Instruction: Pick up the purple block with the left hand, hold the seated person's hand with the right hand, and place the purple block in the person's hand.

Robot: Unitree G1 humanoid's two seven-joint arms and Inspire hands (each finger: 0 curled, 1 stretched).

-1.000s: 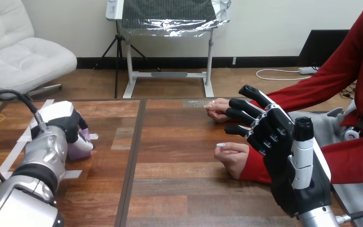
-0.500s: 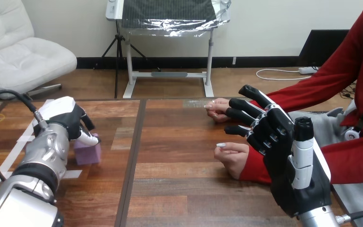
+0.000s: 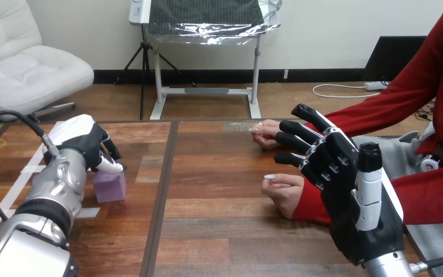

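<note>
The purple block (image 3: 111,187) is at the table's left, with my left hand (image 3: 84,148) above it. Its fingers and thumb are curled down onto the block's top. The block's underside touches the wood. At the right, my right hand (image 3: 350,196) is raised with straight, spread fingers and holds nothing. It stands in front of the person's red sleeve (image 3: 311,203). The person's nearer hand (image 3: 281,189) rests as a loose fist on the table just left of my right hand. The person's farther hand (image 3: 265,133) lies curled beyond my fingertips.
White tape strips (image 3: 87,212) lie on the wood near my left forearm. A dark seam (image 3: 160,196) runs down the table between the block and the person's hands, with bare wood on both sides of it.
My left hand has shifted right and a little up, and the purple block has come with it, now showing more from under the fingers. My right hand and the person's hands stay still.
</note>
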